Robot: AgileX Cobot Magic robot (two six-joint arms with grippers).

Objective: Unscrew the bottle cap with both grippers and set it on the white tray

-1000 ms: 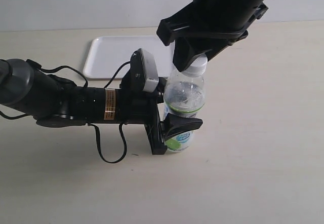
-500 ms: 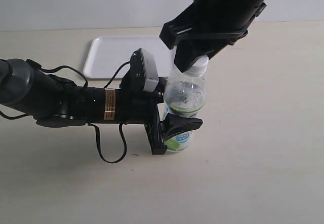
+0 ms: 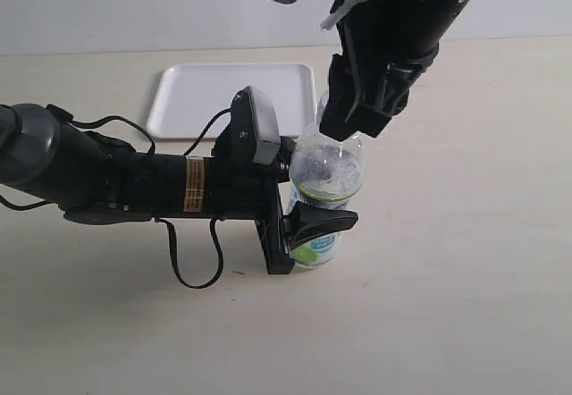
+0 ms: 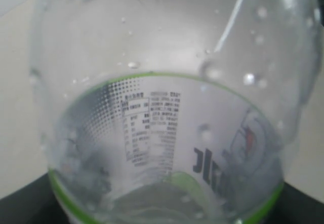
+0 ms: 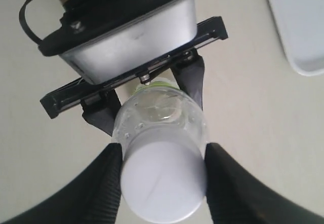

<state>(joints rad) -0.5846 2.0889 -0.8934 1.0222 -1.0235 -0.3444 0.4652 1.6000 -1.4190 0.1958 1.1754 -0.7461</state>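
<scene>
The clear bottle (image 3: 327, 173) with its green and white label stands upright on the table. My left gripper (image 3: 315, 200) reaches in from the left and is shut on the bottle's labelled lower body; in the left wrist view the bottle (image 4: 167, 133) fills the picture. My right gripper (image 3: 345, 127) comes down from above and hides the cap in the exterior view. In the right wrist view the white bottle cap (image 5: 163, 183) sits between the ribbed black fingers (image 5: 98, 183), which press on both its sides. The white tray (image 3: 214, 96) lies behind the left arm.
The left arm's thick black body (image 3: 134, 185) with its orange label and a looping cable (image 3: 192, 274) lies across the table's left half. A corner of the tray (image 5: 298, 26) shows in the right wrist view. The table ends at a pale back wall (image 3: 134, 6).
The right gripper has turned about the bottle's neck while staying on the cap, its wrist camera swinging up to the left. The cap, seen earlier, is now hidden. Left arm and bottle are unmoved.
</scene>
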